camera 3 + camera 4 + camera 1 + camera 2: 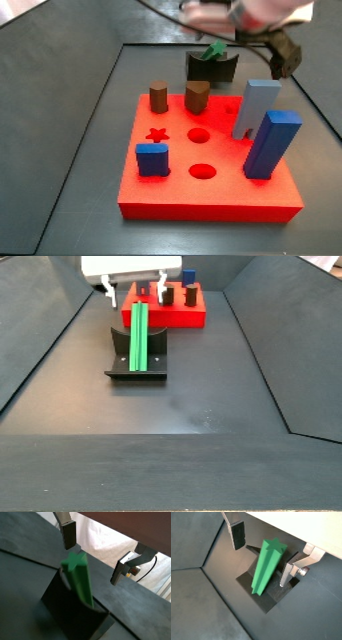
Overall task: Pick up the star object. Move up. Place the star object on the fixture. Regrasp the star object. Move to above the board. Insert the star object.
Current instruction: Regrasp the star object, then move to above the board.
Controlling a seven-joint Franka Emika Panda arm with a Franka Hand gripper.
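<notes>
You are looking at a robotics lab test cell: a dark counter (201,396) walled by sloped dark panels. A bright red board (201,160) with shaped holes, blue blocks (274,140) and brown pegs (198,96) sits beside a black fixture (138,356). The gripper (134,291), with flat silver fingers (238,534), hangs above the fixture.

The tool (263,557) hangs with its 2 fingers (238,534) spread wide.
</notes>
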